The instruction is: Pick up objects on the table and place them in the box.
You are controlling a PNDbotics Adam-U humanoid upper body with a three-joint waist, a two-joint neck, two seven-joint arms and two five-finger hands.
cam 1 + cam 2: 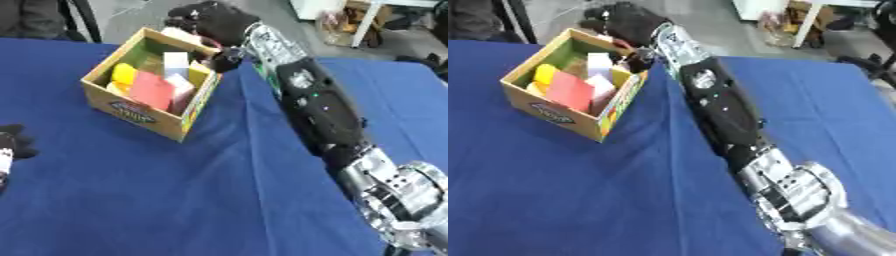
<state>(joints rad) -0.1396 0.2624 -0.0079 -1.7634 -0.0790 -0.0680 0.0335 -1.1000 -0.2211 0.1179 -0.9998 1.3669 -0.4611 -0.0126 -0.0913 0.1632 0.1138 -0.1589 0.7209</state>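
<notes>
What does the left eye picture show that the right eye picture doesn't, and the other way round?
Only the left eye view shows the left hand, at the picture's left edge. The right eye view adds nothing of the task's own; it lacks that hand. Both show the box on the blue table, a red block, a yellow block and a white block inside it, and the right hand over the box's far corner.

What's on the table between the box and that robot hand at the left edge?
Nothing but bare blue cloth between the box and the left robot hand, seen in the left eye view.
</notes>
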